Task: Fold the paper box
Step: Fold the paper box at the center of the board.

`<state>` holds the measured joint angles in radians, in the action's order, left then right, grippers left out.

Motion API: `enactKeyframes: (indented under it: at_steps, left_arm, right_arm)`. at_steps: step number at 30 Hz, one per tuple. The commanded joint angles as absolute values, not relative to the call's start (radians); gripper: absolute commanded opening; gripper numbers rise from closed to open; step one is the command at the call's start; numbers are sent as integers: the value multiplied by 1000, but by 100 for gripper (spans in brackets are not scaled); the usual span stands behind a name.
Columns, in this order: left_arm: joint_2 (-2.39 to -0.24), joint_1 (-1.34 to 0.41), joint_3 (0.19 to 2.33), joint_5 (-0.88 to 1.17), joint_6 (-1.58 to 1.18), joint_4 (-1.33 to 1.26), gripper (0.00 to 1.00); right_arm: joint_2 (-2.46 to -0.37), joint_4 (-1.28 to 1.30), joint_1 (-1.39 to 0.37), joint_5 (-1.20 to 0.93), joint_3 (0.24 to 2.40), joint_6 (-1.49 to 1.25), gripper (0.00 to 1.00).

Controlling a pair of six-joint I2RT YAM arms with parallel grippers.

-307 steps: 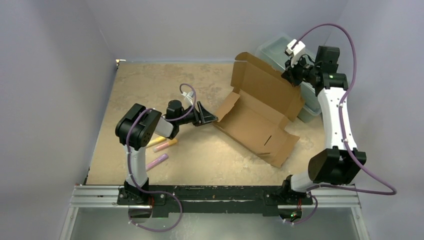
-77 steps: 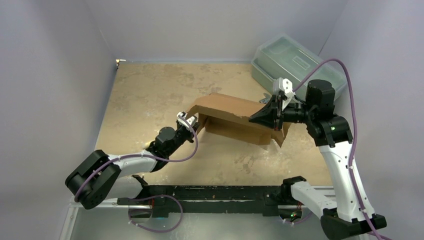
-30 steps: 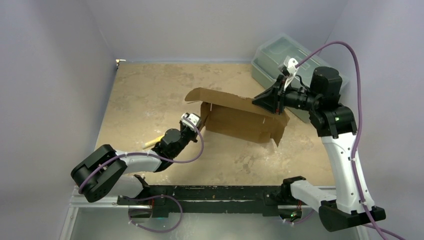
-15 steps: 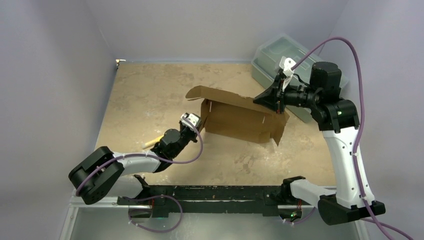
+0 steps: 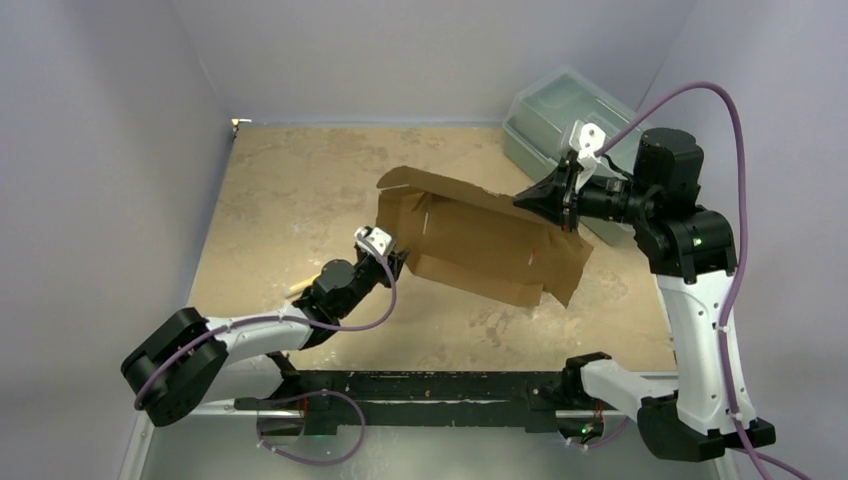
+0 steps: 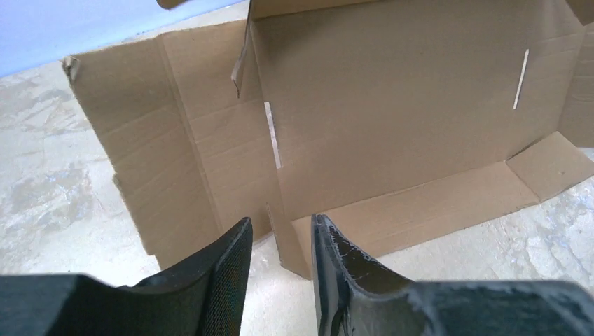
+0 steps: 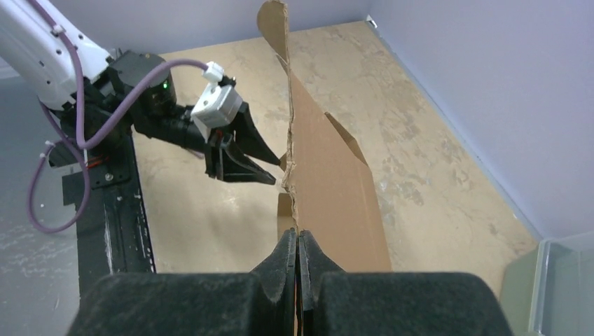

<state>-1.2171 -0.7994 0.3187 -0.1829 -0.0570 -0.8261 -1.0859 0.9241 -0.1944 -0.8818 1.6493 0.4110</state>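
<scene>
From my overhead feed, the paper box [image 5: 470,235] sits a little right of centre on the table [image 5: 290,190], a mottled, sandy beige surface. It is plain brown corrugated cardboard, matte, die-cut into panels and flaps. Its lower edge rests on the table and its big main panel leans upright, with the inner face turned towards the arm bases.

The right gripper [image 5: 548,200] is up at the box's top edge near the right end. On the right wrist camera its black fingers [image 7: 284,259] are pressed together on that edge, pinching the sheet, which runs away from them edge-on with a rough, slightly ragged rim.

The left gripper [image 5: 397,262] is low, just in front of the box's lower left corner. On its wrist camera the two dark, finely textured fingers [image 6: 224,266] stand slightly parted with a clear gap. Through it I see the cardboard corner and some table, and nothing is clamped.

That view also shows the main panel with two thin pale slits, one [image 6: 272,134] near the left fold and one [image 6: 520,78] towards the right. A creased side flap [image 6: 154,140] splays out on the left, and a narrow strip [image 6: 420,210] is folded along the bottom.

A translucent grey-green plastic toolbox [image 5: 560,110] sits at the far right corner, behind the box.
</scene>
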Motion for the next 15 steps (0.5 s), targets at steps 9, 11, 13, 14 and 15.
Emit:
enactKeyframes:
  at_steps: [9,11,13,14,15]
  left_arm:
    - [-532,-802,274,-120,-196,-443,90]
    - [-446,-802,290,-137,-148,-422,99]
    - [-450,-801,340,-138,-56,-415,100]
    - [-481,-802,368,-128,-4,-413,99]
    - [-521,-801,395,-107,54,-416,99]
  right_arm:
    - [-1024,962,-193,-891,1579,554,0]
    - [-1022,963,-194,-893,1577,560,0]
    - [-1021,968,-193,-901,1578,565,0]
    - [-1020,971,-194,-906,1581,568,0]
    - [-1020,974,-195,-910,1583,568,0]
